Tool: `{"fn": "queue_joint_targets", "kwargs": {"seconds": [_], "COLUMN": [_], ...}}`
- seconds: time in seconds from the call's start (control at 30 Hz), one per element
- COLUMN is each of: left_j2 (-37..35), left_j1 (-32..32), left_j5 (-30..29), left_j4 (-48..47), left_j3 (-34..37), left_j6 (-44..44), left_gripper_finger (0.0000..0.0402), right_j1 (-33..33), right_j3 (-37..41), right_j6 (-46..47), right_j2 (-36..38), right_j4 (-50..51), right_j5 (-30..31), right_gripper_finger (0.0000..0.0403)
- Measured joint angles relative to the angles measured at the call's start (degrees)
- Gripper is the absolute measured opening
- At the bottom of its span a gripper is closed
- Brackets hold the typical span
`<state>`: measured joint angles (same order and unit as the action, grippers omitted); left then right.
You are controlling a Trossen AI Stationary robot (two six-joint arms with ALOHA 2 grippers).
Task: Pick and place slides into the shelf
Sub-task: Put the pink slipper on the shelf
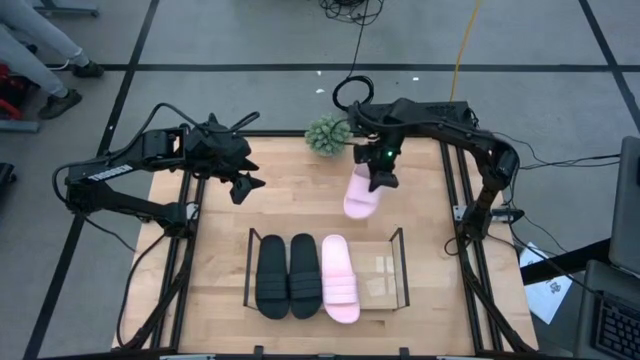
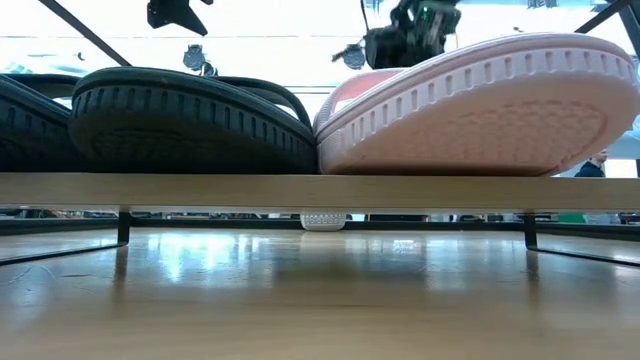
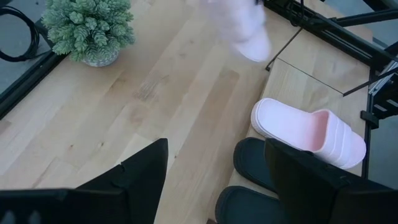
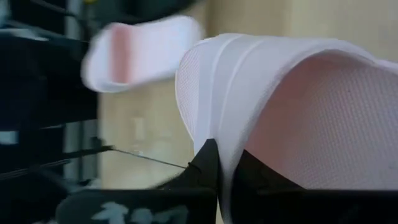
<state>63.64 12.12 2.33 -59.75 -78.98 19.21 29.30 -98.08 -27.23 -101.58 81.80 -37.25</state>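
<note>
— While the right gripper [image 1: 381, 180] hangs over the far half of the table [image 1: 220, 290], what has it got?

— A pale pink slide [image 1: 361, 192]. Its fingers are clenched on the strap, which the right wrist view shows pinched between the two dark tips [image 4: 208, 163]. The sandal seems to be lifted clear of the wood, though from straight above I can't be sure.

— And the shelf [image 1: 400, 272]?

— Nearer the front edge, apart from the held slide. Three slides lie side by side on it: two black ones [image 1: 288, 276] on the left, the other pink one [image 1: 339, 278] touching the second black one. The rightmost part of the panel is bare.

— Where's the left gripper [image 1: 243, 186]?

— Hovering at the far left of the table, well away from the shelf, fingers spread and holding nothing.

— Anything else there?

— A small green plant [image 1: 328, 135] at the far edge, just beside the right gripper.
</note>
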Motion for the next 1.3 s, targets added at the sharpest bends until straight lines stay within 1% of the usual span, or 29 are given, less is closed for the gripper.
{"fn": "queue_joint_targets", "kwargs": {"seconds": [0.07, 0.17, 0.4, 0.6, 0.73, 0.87, 0.97, 1.07, 1.23, 1.3], "left_j2": [0.0, 0.0, 0.0, 0.0, 0.0, 0.0, 0.0, 0.0, 0.0, 0.0], "left_j1": [0.0, 0.0, 0.0, 0.0, 0.0, 0.0, 0.0, 0.0, 0.0, 0.0], "left_j5": [0.0, 0.0, 0.0, -0.9, -0.9, -0.9, -0.9, -0.9, -0.9, -0.9], "left_j4": [0.0, 0.0, 0.0, 0.0, 0.0, 0.0, 0.0, 0.0, 0.0, 0.0], "left_j3": [0.0, 0.0, 0.0, 0.0, 0.0, 0.0, 0.0, 0.0, 0.0, 0.0], "left_j6": [-0.3, -0.8, -2.0, -2.4, -2.1, -1.2, -1.1, -0.9, -0.7, -0.7], "left_gripper_finger": [0.0267, 0.0267, 0.0267, 0.0267, 0.0267, 0.0267, 0.0267, 0.0267, 0.0267, 0.0267], "right_j1": [-1.8, -5.2, -15.2, -23.2, -25.9, -28.0, -29.1, -29.9, -30.8, -31.2], "right_j3": [-1.4, -2.6, -2.7, -2.7, -2.5, -0.7, 1.9, 5.0, 8.4, 9.7], "right_j6": [0.8, 1.4, 4.7, 6.3, 7.6, 9.2, 9.5, 10.4, 11.6, 11.9], "right_j2": [0.2, 1.6, 3.6, 3.5, 3.2, 3.2, 3.2, 3.2, 3.2, 3.2], "right_j4": [1.3, 2.8, 7.6, 6.5, 4.6, 1.8, 0.6, -2.7, -5.6, -6.7], "right_j5": [-2.9, -5.1, -6.0, -7.2, -7.8, -8.3, -8.7, -11.2, -11.3, -12.7], "right_gripper_finger": [0.0001, 0.0001, 0.0, 0.0, 0.0, 0.0, 0.0, 0.0, 0.0, 0.0]}}
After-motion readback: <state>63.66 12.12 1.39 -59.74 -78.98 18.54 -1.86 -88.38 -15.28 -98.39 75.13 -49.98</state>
